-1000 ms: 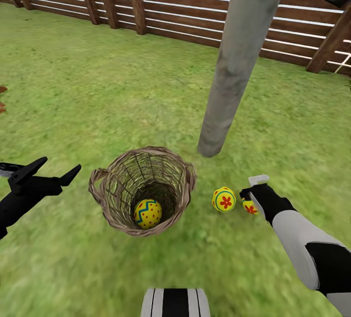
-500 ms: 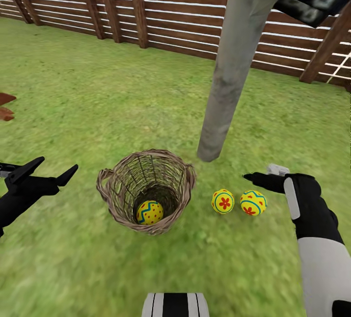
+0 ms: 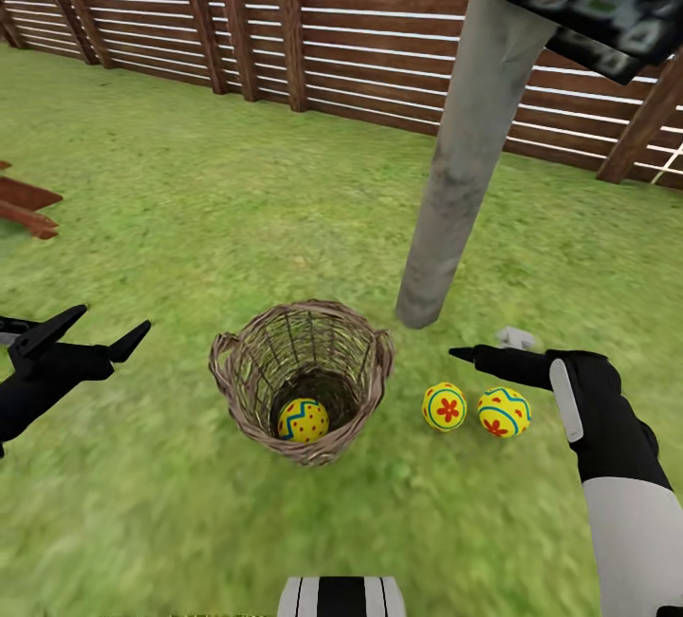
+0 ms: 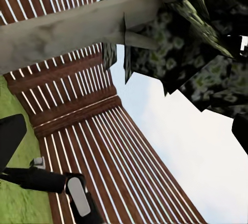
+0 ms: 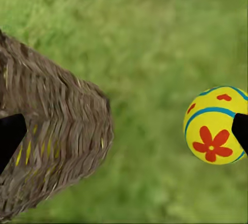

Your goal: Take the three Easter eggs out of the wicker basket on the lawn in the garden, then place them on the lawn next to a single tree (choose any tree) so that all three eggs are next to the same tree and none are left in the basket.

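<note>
No text, label, brand, number or sign can be read in any of the views. The Easter eggs (image 3: pixel 445 406) carry only painted red flowers, dots and blue bands, with no lettering.
</note>
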You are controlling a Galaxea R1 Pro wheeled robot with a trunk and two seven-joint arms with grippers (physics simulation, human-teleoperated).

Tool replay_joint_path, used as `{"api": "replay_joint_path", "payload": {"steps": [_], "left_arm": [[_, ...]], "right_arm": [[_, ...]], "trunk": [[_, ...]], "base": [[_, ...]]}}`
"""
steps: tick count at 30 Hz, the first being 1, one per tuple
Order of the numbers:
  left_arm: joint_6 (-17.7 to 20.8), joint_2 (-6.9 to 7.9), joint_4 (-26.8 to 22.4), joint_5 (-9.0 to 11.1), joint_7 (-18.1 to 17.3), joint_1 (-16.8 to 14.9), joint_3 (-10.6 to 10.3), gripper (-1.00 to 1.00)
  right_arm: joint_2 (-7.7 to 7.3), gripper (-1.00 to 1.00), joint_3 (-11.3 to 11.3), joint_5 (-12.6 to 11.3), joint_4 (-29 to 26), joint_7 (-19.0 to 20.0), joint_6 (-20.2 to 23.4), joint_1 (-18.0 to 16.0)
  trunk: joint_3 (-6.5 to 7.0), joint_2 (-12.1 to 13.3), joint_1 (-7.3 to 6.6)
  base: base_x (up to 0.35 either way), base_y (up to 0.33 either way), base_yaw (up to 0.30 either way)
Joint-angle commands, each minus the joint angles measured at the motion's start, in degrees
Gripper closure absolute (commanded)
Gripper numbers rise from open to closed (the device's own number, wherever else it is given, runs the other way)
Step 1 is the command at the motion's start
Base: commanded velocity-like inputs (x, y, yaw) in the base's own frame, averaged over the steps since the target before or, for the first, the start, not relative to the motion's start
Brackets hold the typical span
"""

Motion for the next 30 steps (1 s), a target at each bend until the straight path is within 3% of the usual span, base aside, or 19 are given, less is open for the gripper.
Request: {"api": "replay_joint_path", "payload": {"steps": [1,8,11,17,30], "left_arm": [[0.19,0.00,0.07,0.05,-0.17,-0.05,-0.02,-1.00],[0.19,-0.02,0.07,0.27,-0.26,-0.05,0.04,-1.00],[0.19,0.04,0.06,0.22,-0.26,-0.05,0.09,-1.00],[0.19,0.01,0.05,0.23,-0.26,-0.05,0.05,-1.00],[0.19,0.08,-0.03,-0.03,-0.26,-0.05,0.12,-1.00]], "right_arm": [[-0.01,-1.00,-0.03,-0.47,-0.04,0.44,0.39,-0.02],[-0.06,-1.00,0.05,-0.50,-0.04,12.40,0.60,0.68],[-0.08,-1.00,0.05,-0.50,-0.08,14.73,0.61,0.75],[-0.11,-1.00,-0.03,-0.39,-0.48,15.13,0.61,0.84],[-0.17,-1.00,-0.13,-0.27,-0.12,14.84,0.52,0.85]], "trunk": [[-0.08,-0.02,-0.01],[0.54,0.04,-0.11],[1.09,0.08,-0.19],[2.28,0.16,-0.35],[5.15,0.33,-0.68]], "base": [[0.000,0.000,0.259],[0.000,0.000,0.265],[0.000,0.000,0.269],[0.000,0.000,0.198],[0.000,0.000,0.007]]}}
